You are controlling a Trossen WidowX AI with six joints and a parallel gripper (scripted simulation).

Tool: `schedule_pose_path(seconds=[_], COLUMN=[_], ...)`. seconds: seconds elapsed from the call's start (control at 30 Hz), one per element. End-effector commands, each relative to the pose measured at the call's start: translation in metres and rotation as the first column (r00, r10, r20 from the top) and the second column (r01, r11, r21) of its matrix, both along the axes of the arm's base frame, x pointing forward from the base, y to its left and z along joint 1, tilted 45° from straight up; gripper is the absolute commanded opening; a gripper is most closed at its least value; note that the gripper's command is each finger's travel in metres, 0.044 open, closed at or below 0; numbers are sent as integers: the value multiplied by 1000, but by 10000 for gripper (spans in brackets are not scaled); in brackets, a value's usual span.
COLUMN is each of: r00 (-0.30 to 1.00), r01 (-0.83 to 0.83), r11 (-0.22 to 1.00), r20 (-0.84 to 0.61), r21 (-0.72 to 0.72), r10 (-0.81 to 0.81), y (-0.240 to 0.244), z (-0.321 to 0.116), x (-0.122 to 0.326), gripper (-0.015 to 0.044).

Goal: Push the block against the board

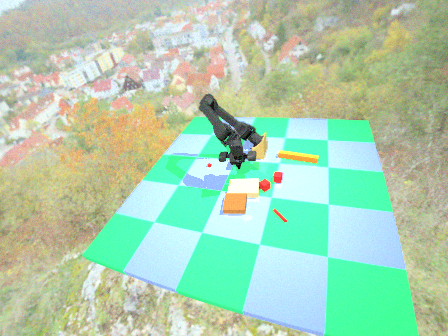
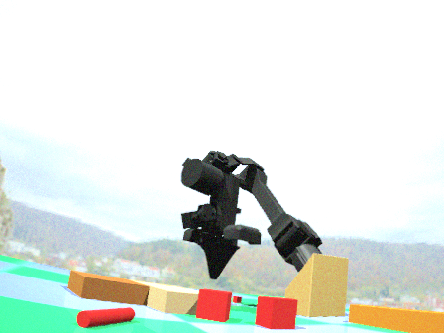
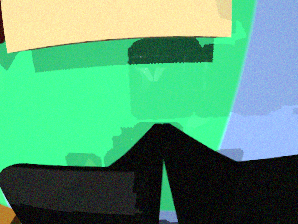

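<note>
- Top view: square block, orange-brown, flat on the table, at the near side of the board, cream. Far side of block appears to meet board; left edges roughly level, exact evenness not certain.
- Same view: pincer, beyond the board's far side, clenched, nothing grasped. One red cube close by the board's right end.
- Exterior view: pincer raised, tip downward, apart from both parts. Block and board low on the table, side by side; any fine gap between them cannot be told.
- Wrist view: closed fingertips over green surface, apart from the board's edge. Contact face with block not shown.
- Step in hand, by judgement: pushing seemingly finished, hand to be moved away.
- Next move, by judgement: lift and retreat clear of the board, disturbing neither part; should the left edges prove uneven, a light sideways nudge first.
</note>
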State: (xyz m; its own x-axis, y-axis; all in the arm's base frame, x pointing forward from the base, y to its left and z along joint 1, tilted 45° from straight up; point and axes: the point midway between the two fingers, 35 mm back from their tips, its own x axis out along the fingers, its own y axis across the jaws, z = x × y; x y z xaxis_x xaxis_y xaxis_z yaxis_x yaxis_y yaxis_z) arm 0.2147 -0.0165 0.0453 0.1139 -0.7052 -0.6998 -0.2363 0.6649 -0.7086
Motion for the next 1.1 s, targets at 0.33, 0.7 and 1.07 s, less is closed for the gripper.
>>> schedule_pose_path(seconds=[0.33, 0.7, 1.07], r00=[982, 982, 982], r01=[136, 135, 135], r11=[990, 990, 990], r20=[130, 132, 132], r21=[36, 33, 34], r10=[-139, -138, -138], y=[26, -14, -11], z=[-13, -51, -50], x=[18, 23, 35], gripper=[0, 0, 0])
